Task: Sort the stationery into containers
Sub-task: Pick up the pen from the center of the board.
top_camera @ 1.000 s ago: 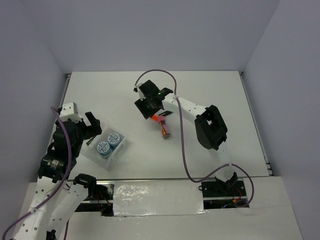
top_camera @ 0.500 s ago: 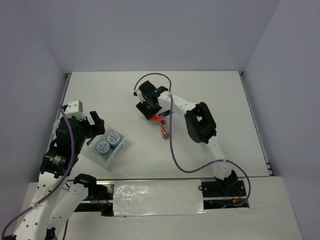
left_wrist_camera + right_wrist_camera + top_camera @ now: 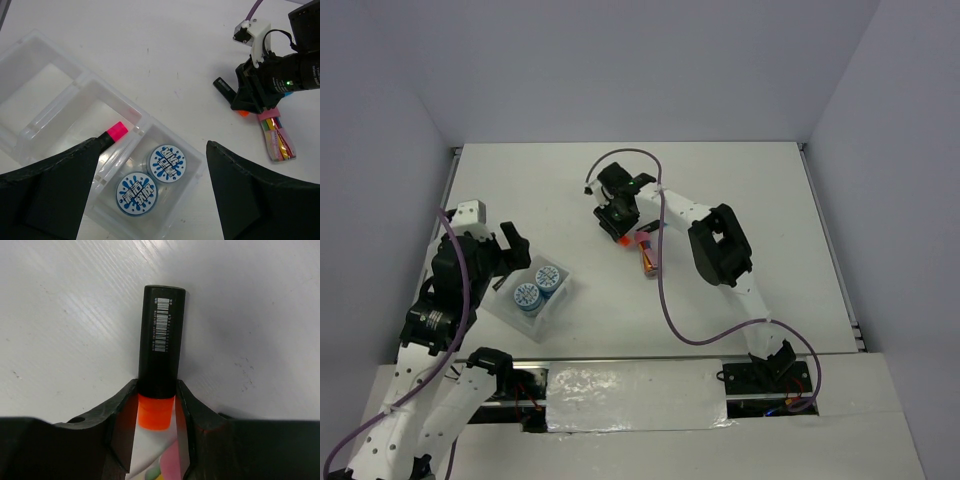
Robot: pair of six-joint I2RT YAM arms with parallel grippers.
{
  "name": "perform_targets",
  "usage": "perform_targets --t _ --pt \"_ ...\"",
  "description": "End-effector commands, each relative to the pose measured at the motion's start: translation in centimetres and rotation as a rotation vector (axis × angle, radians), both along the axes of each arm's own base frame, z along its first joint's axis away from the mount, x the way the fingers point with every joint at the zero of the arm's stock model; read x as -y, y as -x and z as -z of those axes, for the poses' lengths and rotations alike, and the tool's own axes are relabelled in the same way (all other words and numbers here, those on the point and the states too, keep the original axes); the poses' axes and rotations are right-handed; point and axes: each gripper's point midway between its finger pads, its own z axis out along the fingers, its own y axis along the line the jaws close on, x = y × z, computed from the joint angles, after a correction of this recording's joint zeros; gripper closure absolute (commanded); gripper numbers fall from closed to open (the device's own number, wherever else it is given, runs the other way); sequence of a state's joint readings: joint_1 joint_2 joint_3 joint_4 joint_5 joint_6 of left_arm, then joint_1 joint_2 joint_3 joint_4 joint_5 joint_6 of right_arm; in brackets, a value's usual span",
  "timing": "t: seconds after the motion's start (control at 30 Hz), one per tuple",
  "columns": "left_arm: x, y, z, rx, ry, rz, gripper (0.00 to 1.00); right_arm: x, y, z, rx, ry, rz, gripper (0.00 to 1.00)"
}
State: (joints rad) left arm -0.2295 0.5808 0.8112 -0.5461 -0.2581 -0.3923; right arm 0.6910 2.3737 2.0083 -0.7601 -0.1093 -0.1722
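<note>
The right gripper (image 3: 156, 390) is closed on the orange-capped marker (image 3: 161, 340), one finger on each side, right where the cap meets the black body. The marker lies on the table (image 3: 750, 190) at about 11 o'clock from the table centre. It is judged to be light, rigid and smooth-walled. A round barrel can roll or pivot between flat pads, and a grip this close to the cap leaves the long body overhanging. Taking hold nearer mid-barrel would balance it better. The trays (image 3: 45, 55) sit at about 8 o'clock from the marker, close to the left arm. The left gripper (image 3: 512, 250) hangs above them with its fingers spread wide and nothing between them. The right wrist view alone shows the grip line and the barcode on the barrel, but none of the destination. The left wrist view alone shows what the trays hold. Two blue rolls (image 3: 167, 162) fill the compartment at 5 o'clock and a pink-capped marker (image 3: 116, 131) lies in the next one. The other compartments look bare. It also shows a pink-topped packet (image 3: 277, 142) just beside the right gripper, at its 5 o'clock. The top view gives the overall layout only.
</note>
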Motion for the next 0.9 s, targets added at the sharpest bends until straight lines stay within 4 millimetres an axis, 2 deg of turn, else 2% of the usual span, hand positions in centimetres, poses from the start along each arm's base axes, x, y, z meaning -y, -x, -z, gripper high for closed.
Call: perform_targets --t 0.0,0.07,0.1,0.13,0.17,0.2,0.23,0.27,0.3,0.33,0.37,0.4,0.43,0.47,0.53,0.57,0.63,0.77,0.87 --pt "0.7 -0.7 -1.7 0.061 0.026 0.028 0.01 -2.6 -0.6 -4.2 0.053 -0.141 -0.002 0.88" --pt "2.1 -0.6 -1.9 0.062 0.064 0.094 0.01 -3.5 -0.1 -6.4 0.068 -0.230 0.015 0.88" --pt "2.7 -0.8 -2.4 0.073 0.101 0.115 0.01 -3.3 1.0 -9.2 0.092 -0.284 0.014 0.88" --pt "4.0 -0.6 -2.8 0.076 0.139 0.175 0.01 -3.4 1.6 -11.0 0.111 -0.329 0.016 0.86" --pt "4.8 -0.6 -3.3 0.082 0.171 0.205 0.01 -4.1 1.5 -13.3 0.164 -0.404 0.017 0.86" --pt "5.4 -0.7 -4.2 0.086 0.232 0.212 0.01 -3.4 3.3 -15.7 0.162 -0.470 0.034 0.86" --pt "5.8 -0.8 -4.6 0.077 0.268 0.214 0.01 -3.4 4.3 -17.0 0.169 -0.512 0.031 0.86" --pt "6.6 -0.6 -5.8 0.076 0.347 0.223 0.01 -3.5 5.2 -21.1 0.220 -0.614 0.037 0.86" --pt "7.3 -0.8 -5.8 0.053 0.386 0.239 0.01 -3.1 6.8 -19.9 0.187 -0.620 0.036 0.86" --pt "8.1 -1.0 -6.6 0.066 0.431 0.263 0.01 -3.7 8.6 -20.8 0.191 -0.655 0.011 0.86" --pt "9.4 -0.6 -7.0 0.048 0.521 0.305 0.01 -3.8 9.8 -24.5 0.255 -0.755 0.001 0.86" --pt "10.1 -1.0 -7.9 0.071 0.568 0.329 0.01 -3.7 11.1 -23.8 0.249 -0.755 0.005 0.85" --pt "10.7 -1.0 -8.4 0.078 0.607 0.353 0.01 -3.9 12.1 -24.6 0.261 -0.778 0.000 0.85" --pt "11.7 -0.8 -8.2 0.054 0.670 0.394 0.01 -4.6 14.0 -26.2 0.270 -0.818 -0.016 0.85" --pt "12.3 -1.0 -9.1 0.076 0.714 0.419 0.01 -5.0 15.1 -26.7 0.293 -0.837 0.002 0.85" --pt "12.8 -0.9 -9.2 0.068 0.738 0.450 0.01 -5.4 16.4 -27.6 0.291 -0.863 -0.007 0.85" --pt "13.4 -0.9 -10.1 0.093 0.762 0.493 0.01 -5.6 16.9 -28.3 0.308 -0.875 0.014 0.85" --pt "14.0 -0.1 -10.4 0.111 0.807 0.548 0.05 -6.1 18.1 -30.4 0.327 -0.902 0.000 0.85" --pt "13.9 0.4 -10.6 0.130 0.801 0.558 0.05 -5.8 17.8 -30.9 0.346 -0.900 0.028 0.84"
